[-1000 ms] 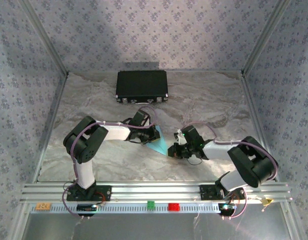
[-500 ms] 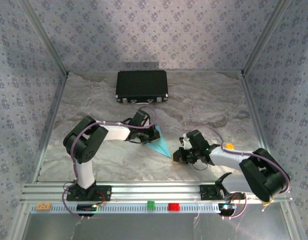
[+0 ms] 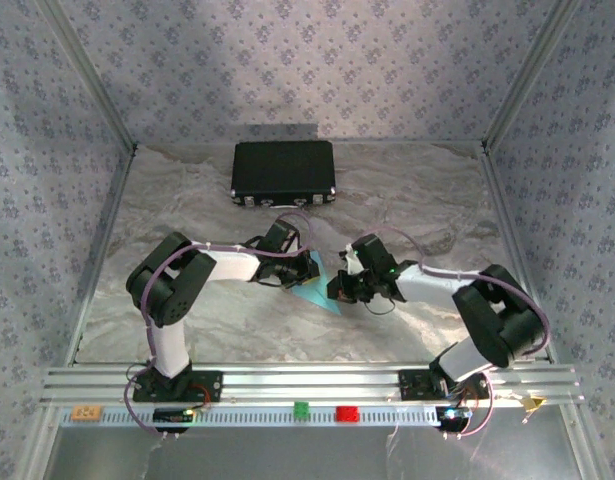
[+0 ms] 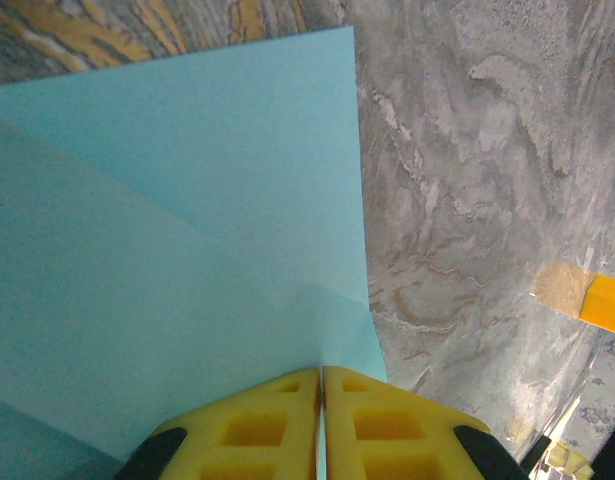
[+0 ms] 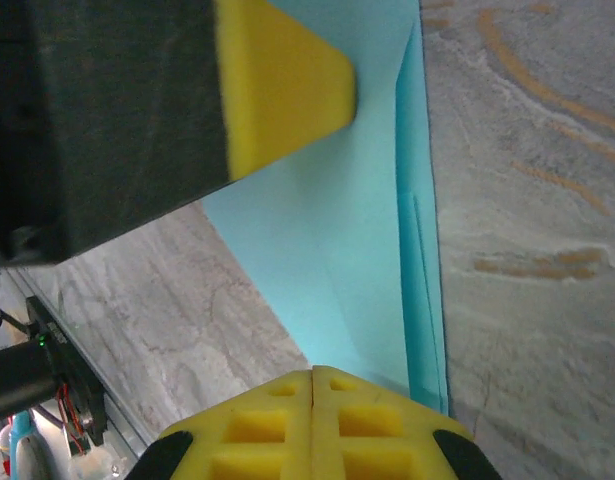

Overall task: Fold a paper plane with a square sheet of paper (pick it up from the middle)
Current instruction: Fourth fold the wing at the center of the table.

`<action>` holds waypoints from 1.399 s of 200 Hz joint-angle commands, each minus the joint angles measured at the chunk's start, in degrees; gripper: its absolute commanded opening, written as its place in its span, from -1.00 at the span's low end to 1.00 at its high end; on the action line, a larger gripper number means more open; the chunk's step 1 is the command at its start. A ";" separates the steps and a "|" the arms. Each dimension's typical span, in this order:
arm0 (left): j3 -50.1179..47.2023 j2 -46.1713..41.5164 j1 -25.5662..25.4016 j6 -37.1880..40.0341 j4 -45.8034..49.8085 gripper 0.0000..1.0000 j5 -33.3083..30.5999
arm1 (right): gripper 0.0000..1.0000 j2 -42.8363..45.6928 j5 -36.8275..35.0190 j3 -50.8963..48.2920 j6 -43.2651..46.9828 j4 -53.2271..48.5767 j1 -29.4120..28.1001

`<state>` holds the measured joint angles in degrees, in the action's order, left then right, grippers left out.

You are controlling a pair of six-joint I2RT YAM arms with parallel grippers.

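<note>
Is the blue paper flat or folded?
Folded. The paper tapers to a sharp tip in the top view, and the right wrist view shows layered edges along one side.

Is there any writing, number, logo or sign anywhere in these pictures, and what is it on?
No text can be read anywhere.
On the tan tag on the rail: marks too blurred to read.
On the scale strip: tick marks, no legible digits.
On the paper: nothing, blank.
On the black case: no label to be seen.
</note>
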<state>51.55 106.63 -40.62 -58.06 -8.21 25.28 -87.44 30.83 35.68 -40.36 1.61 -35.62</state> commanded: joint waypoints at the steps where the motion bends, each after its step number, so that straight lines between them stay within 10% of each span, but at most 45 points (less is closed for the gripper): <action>1: -1.46 2.31 0.45 1.37 3.64 -0.79 -3.13 | -0.93 -2.51 -0.41 2.88 -1.30 2.19 -0.67; 280: -0.66 -1.08 -2.79 -1.70 1.71 -0.85 -1.69 | -1.00 -10.07 -0.86 -6.76 -9.71 11.55 1.34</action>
<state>51.94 102.85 -42.85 -58.11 -4.56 23.57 -94.94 32.34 31.38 -49.36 19.88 -34.46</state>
